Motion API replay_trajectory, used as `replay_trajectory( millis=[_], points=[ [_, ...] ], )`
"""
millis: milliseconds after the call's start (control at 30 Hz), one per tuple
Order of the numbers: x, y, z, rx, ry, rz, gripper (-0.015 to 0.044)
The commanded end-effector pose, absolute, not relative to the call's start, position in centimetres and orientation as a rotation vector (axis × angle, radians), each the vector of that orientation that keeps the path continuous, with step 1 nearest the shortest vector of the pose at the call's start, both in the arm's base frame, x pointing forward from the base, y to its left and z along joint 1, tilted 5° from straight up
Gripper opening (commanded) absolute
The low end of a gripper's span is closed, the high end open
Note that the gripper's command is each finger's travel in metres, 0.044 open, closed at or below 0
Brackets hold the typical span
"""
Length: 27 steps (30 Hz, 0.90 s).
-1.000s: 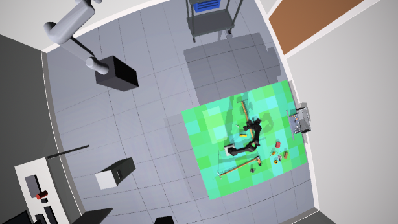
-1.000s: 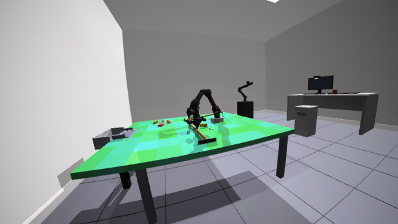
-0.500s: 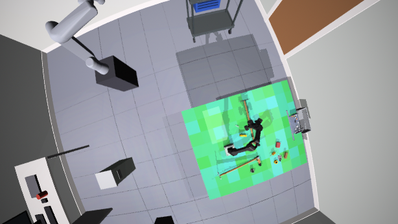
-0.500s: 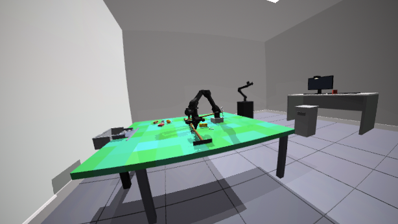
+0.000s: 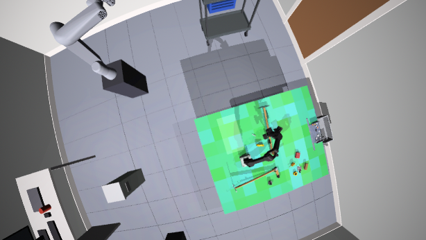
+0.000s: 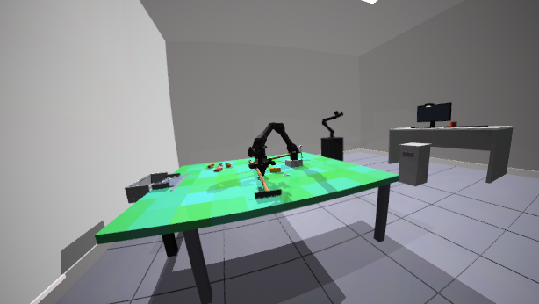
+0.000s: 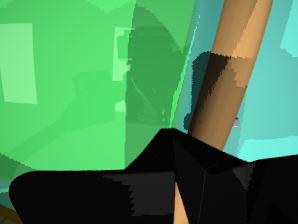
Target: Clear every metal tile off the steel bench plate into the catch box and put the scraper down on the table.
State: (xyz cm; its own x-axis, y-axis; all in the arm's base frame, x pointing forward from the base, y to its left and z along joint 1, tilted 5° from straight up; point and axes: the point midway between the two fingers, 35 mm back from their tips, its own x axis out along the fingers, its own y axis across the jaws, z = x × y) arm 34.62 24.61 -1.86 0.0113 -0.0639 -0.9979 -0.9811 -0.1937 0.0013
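The long scraper (image 5: 266, 116) (image 6: 263, 182) (image 7: 245, 40) has an orange handle and a wide dark blade, which lies near the table edge closest to the exterior camera. My gripper (image 5: 270, 134) (image 6: 262, 172) (image 7: 166, 135) is shut over the handle, which is held between its fingers. In the wrist view the handle passes between the fingers. The catch box (image 5: 328, 128) (image 6: 138, 192) is at the table's far side edge. The steel bench plate (image 5: 313, 141) lies beside it with several small tiles (image 5: 316, 129) on it; their number is unclear.
A yellow block (image 5: 260, 145) (image 6: 275, 170) and a small pale piece (image 5: 253, 134) (image 6: 286, 175) lie near my arm. A second long-handled tool (image 5: 254, 180) lies across the table. A red cube (image 5: 297, 155) and several small things are beyond the arm.
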Motion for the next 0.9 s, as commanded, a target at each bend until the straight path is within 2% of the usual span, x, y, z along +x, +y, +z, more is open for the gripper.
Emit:
replay_trajectory(
  millis=[0, 267, 867],
  points=[
    [35.3, 24.8, -2.0, -1.410, 1.146, 1.317, 0.0000],
    [35.3, 24.7, -1.6, -1.403, 1.154, 1.316, 0.0000],
    [35.3, 25.2, 5.2, -1.403, 1.153, 1.316, 0.0000]
  ],
)
